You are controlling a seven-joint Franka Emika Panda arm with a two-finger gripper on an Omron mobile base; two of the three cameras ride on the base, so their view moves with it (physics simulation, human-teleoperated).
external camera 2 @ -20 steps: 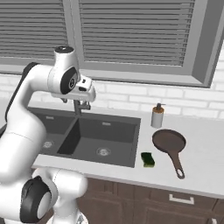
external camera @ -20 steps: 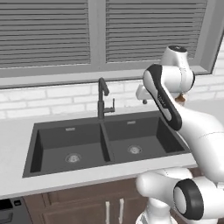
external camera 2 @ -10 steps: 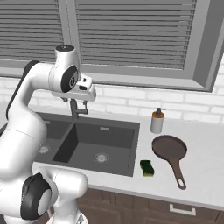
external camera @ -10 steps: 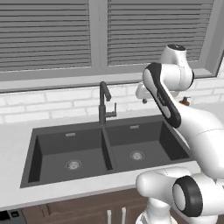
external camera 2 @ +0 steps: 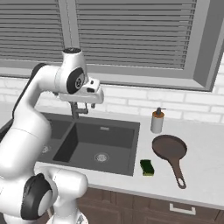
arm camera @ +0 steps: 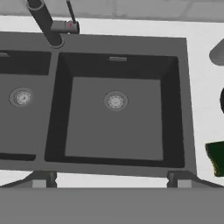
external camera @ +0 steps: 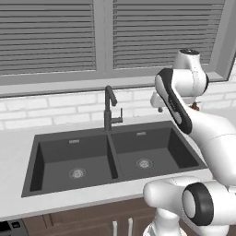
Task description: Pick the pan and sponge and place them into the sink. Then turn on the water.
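**Hand view over the right basin, pan and sponge on the counter**

Hand view looked straight down into the sink (arm camera: pixel 188 109), with the gripper (arm camera: pixel 109 180) high above the right basin — its two finger tips stood wide apart and held nothing. A round silver drain (arm camera: pixel 115 101) sat in that basin, and the faucet (arm camera: pixel 43 22) rose at the divider behind it. From the right base view, the pan (external camera 2: pixel 169 148) lay on the counter (external camera 2: pixel 205 166) right of the sink, handle pointing toward the front edge. The sponge (external camera 2: pixel 147 167) sat just beside the sink's rim, near the pan. A soap bottle (external camera 2: pixel 157 120) stood behind the pan, against the brick wall.
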